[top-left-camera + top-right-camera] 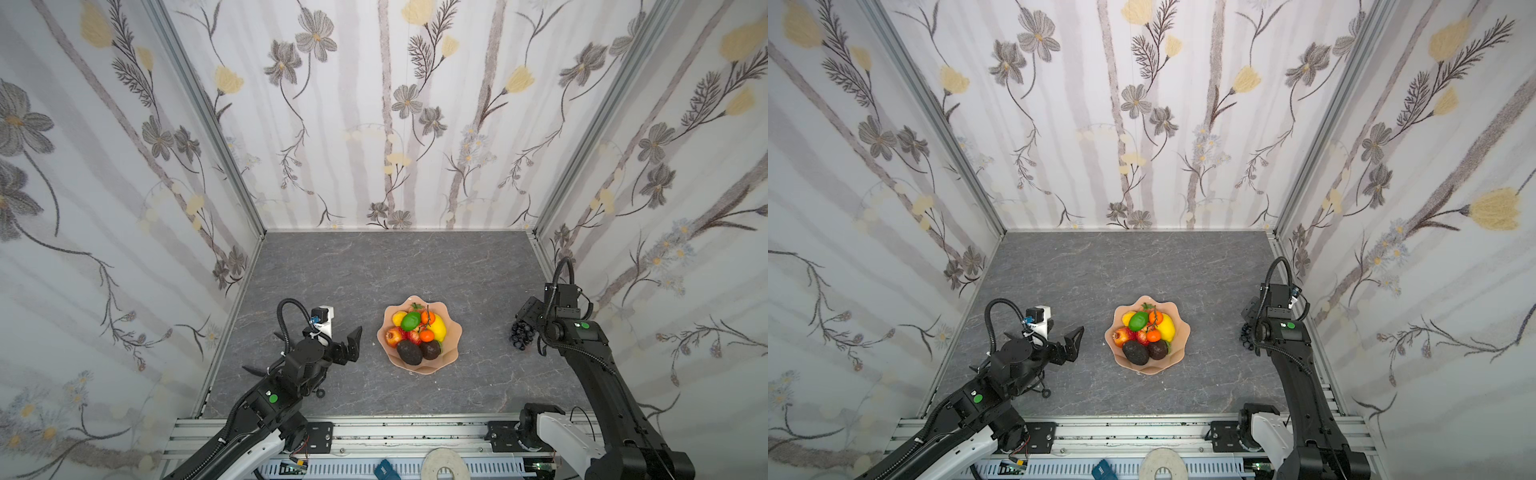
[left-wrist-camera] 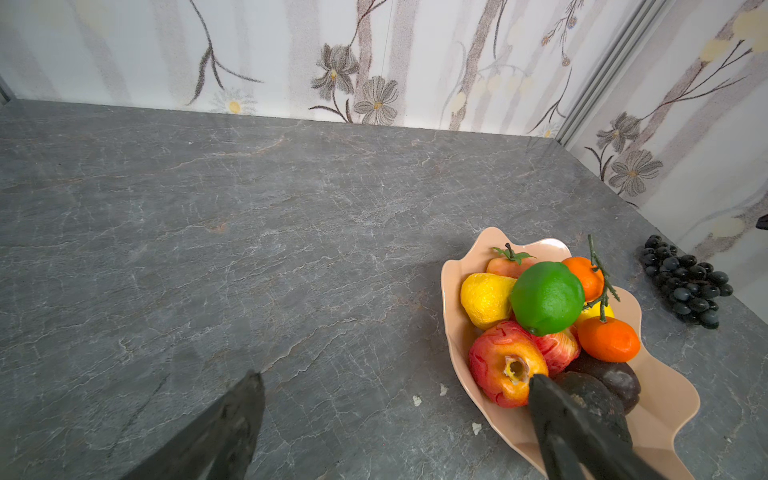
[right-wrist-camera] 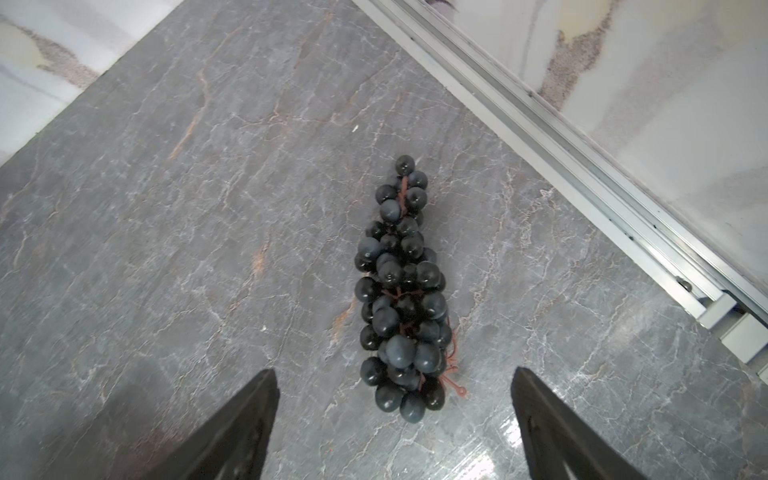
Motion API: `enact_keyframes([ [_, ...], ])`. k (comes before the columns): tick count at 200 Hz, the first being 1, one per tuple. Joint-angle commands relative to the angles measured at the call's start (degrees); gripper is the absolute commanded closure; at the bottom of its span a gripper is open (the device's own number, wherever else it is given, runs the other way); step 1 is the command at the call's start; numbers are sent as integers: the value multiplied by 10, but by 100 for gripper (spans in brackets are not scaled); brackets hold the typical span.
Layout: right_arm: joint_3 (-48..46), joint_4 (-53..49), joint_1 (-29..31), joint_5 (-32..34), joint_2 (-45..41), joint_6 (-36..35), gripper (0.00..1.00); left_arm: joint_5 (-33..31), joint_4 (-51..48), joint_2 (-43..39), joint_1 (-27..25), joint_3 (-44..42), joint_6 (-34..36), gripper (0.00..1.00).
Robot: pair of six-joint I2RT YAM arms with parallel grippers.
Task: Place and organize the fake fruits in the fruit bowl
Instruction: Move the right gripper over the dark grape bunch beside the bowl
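From my station I see the fruit bowl (image 1: 419, 370) sitting on the grey table (image 1: 332, 270), already piled up. A green lime (image 2: 546, 297) sits on top, with a yellow fruit (image 2: 486, 299) beside it. Below them are red apples (image 2: 505, 365), two small oranges (image 2: 609, 338) and dark avocados (image 2: 615, 378) at the bowl's near edge.

The grape bunch (image 1: 521, 334) is the one fruit outside. It lies flat on the table to the right of the bowl in both top views, clear of the rim.

My right end effector (image 3: 394, 372) hangs over those grapes on the bowl's right side. Its jaws are spread wide, and the broad end of the bunch lies between the two fingers (image 3: 249, 415) without touching either. It holds nothing.

My left end effector (image 2: 395, 380) sits just left of the bowl. Its jaws are also spread wide and empty, and in the wrist view one finger overlaps the bowl's edge and an avocado.
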Motion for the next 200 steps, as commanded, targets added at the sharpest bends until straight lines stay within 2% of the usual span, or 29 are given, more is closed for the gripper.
enact_keyframes([
  [1, -30, 20, -23, -31, 2, 18, 11, 1, -2, 1, 0, 8, -6, 0],
  [21, -77, 26, -41, -45, -18, 67, 13, 0, -4, 1, 1, 7, -7, 0],
  [30, -112, 45, -64, -84, -37, 95, 15, -1, -3, 1, 0, 7, -7, 0],
  [47, -178, 95, -109, -145, -76, 129, 26, -1, -1, 4, 0, 5, -8, 0],
  [67, -205, 102, -140, -142, -96, 138, 32, 1, 0, 8, 1, 6, -6, 0],
  [81, -213, 100, -151, -139, -103, 140, 33, 0, 1, 10, 0, 5, -6, 0],
  [143, -247, 161, -163, -180, -55, 151, 46, 6, 5, 7, 0, 3, -4, 0],
  [200, -280, 224, -163, -192, -73, 170, 49, 11, 10, 9, 0, 1, -3, 0],
])
